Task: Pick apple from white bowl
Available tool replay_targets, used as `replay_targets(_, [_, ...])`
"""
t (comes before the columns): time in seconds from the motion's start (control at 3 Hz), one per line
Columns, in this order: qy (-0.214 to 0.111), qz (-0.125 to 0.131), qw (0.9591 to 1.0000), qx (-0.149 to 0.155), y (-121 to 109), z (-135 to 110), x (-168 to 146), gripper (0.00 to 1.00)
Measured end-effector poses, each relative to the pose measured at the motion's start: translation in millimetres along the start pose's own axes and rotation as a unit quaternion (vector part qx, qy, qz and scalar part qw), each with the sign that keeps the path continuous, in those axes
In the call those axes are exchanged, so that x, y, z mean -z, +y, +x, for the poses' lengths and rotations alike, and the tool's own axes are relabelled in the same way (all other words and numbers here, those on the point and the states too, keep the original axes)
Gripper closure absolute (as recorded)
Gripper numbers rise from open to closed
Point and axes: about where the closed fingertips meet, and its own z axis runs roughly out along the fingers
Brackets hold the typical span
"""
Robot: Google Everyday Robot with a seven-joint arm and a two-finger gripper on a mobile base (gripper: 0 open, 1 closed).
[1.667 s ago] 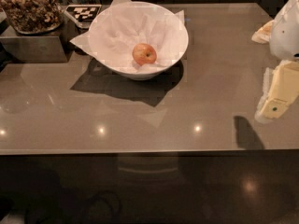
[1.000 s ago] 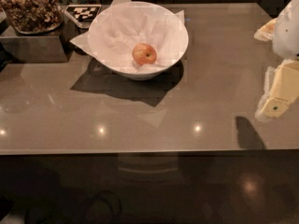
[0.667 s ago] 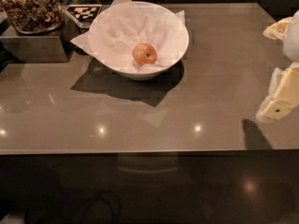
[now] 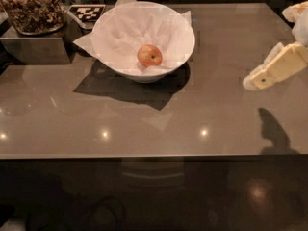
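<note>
The apple [image 4: 149,56] is small and red-orange and lies in the middle of the white bowl [image 4: 115,57]. The bowl is lined with crumpled white paper and stands at the back left of the grey table [image 4: 154,114]. My gripper [image 4: 268,47] is at the right edge of the view, well to the right of the bowl and above the table. Its cream fingers [image 4: 276,67] stand apart with nothing between them; the lower one points down-left. Its shadow falls on the table below.
A container of brown nuts [image 4: 31,8] sits on a dark metal box [image 4: 33,47] at the back left. A black-and-white marker tag [image 4: 86,12] lies behind the bowl. The table's front edge [image 4: 154,155] runs across the lower view.
The gripper has risen a little and its lower finger has tilted up, pointing more to the left. The apple and bowl have not moved.
</note>
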Motion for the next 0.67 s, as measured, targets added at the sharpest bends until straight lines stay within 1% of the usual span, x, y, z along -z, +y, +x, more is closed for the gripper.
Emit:
replay_targets(0.33, [-0.011,0.016,0.9998,0.0,-7.0,-6.8,0.8,0.0])
replay_targets(0.67, [-0.015,0.023,0.9996,-0.008,-5.6,-6.2,4.6,0.0])
